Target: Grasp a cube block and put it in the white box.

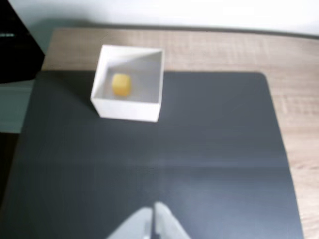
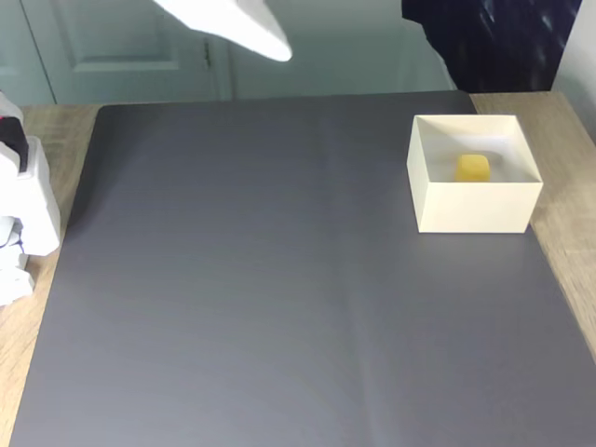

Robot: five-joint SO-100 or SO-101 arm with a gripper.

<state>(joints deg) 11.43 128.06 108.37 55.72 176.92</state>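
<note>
Yellow and small, the cube [image 2: 473, 168] sits on the pale floor of the white box [image 2: 474, 214], roughly in the middle of it and touching none of the four walls. We take the box as our landmark. It stands on a dark grey mat [image 2: 279, 298] that covers most of a wooden table [image 2: 568, 121]. In the fixed view the box is at the mat's right edge, towards the far side.

In the wrist view we see the gripper [image 1: 152, 219] at the bottom edge, well apart from the box, which lies up and to the left with the cube [image 1: 121, 84] inside it. Its two pale fingers meet at their tips with no gap between them and nothing pinched. In the fixed view the gripper [image 2: 275, 47] hangs high above the mat, far to the left of the box.

We judge the placing to be done, since the cube rests inside the box and the fingers hold nothing. What remains, as we read it, is to bring the arm back to rest. To do that well, we would keep the arm high and well away from the box, because its thin walls look light and a brush could push it across the mat. White parts of the arm's base [image 2: 23, 214] stand at the mat's left edge, the side opposite the box.
</note>
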